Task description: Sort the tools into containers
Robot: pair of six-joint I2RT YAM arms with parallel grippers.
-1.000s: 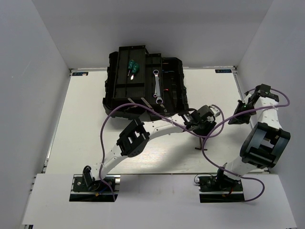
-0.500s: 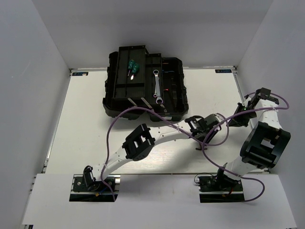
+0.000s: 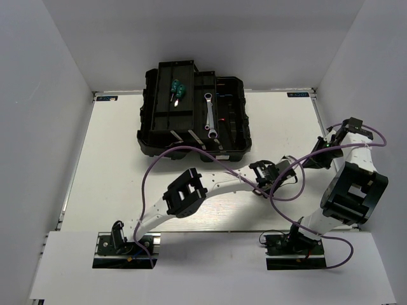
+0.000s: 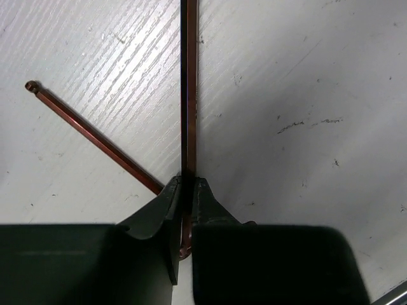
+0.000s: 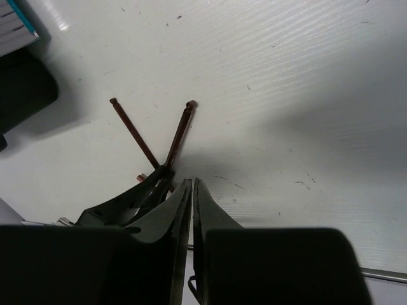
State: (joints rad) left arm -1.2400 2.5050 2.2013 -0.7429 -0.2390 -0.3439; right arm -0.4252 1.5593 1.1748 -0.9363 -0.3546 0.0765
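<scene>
The left pincer (image 4: 187, 183) is clenched on a hex key (image 4: 189, 95), which is grasped near its bend while it lies on the surface (image 3: 114, 178). The long axis of this key is in line with the pincer and is pointed straight ahead from the fingertips. A second key (image 4: 95, 136) is laid at a slant, with its near end just beside the left finger. It cannot be told whether the two keys touch. A straight lift is judged to be needed, so that the second key is not dragged. In the top view the toolbox (image 3: 152, 121) is seen well apart from the held key, above it and to the left, so a long carry across the surface is expected. The right pincer (image 5: 192, 184) is held nearly closed with nothing between its fingers. It is near the keys, on their right side, but the left arm has the key.
</scene>
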